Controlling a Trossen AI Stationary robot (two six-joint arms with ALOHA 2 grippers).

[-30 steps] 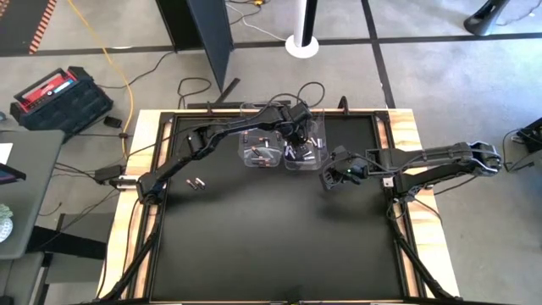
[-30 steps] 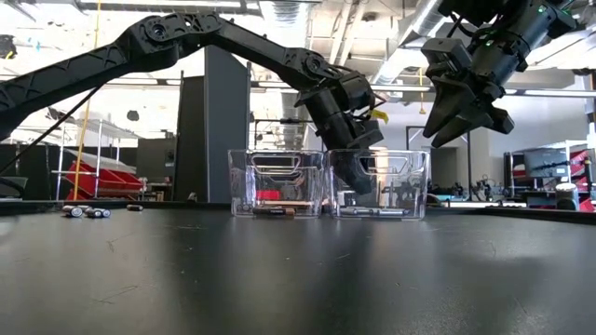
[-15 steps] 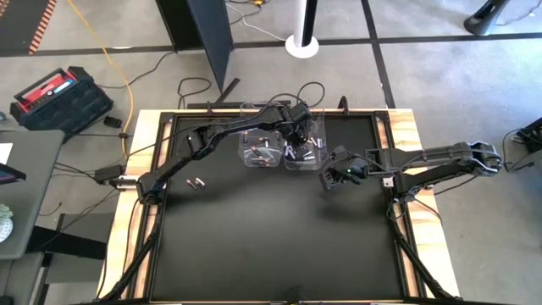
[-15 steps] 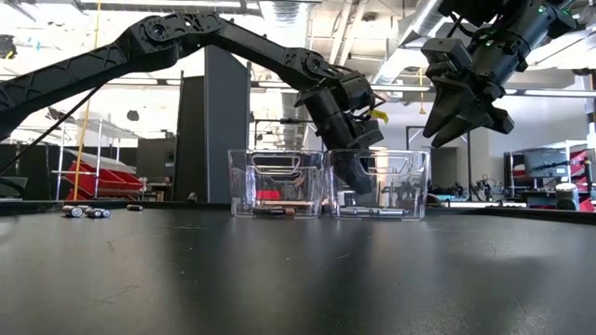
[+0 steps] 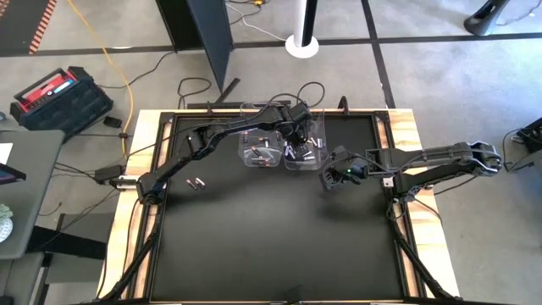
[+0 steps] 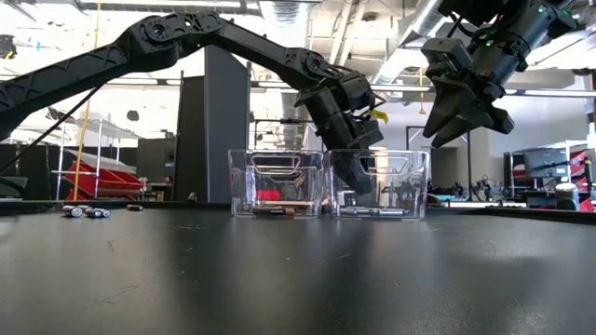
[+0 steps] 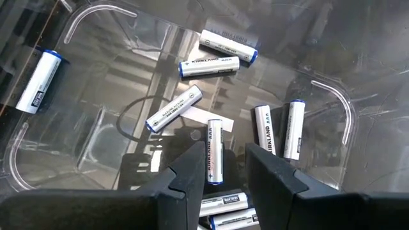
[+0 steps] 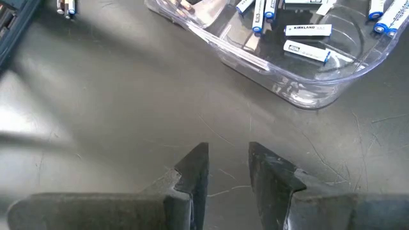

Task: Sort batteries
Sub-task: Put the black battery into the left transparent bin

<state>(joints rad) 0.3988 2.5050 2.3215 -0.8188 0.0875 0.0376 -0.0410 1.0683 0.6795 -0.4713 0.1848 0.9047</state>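
Note:
Two clear bins stand side by side at the table's far middle, the left bin (image 5: 261, 146) and the right bin (image 5: 306, 147). My left gripper (image 7: 220, 171) is open and reaches down inside the right bin (image 6: 380, 184), just above several white batteries (image 7: 211, 64) on its floor. One white battery (image 7: 214, 152) lies on the floor between the fingers. Dark, copper-toned batteries (image 8: 186, 5) lie in the left bin. A few loose batteries (image 5: 196, 182) lie on the table's left part. My right gripper (image 8: 228, 167) is open and hangs above bare table, right of the bins (image 6: 463, 113).
The black table top (image 5: 279, 246) has wooden side rails (image 5: 419, 161). The loose batteries (image 6: 86, 211) show at the low view's far left. Cables run behind the table's far edge. Open mat lies near of the bins.

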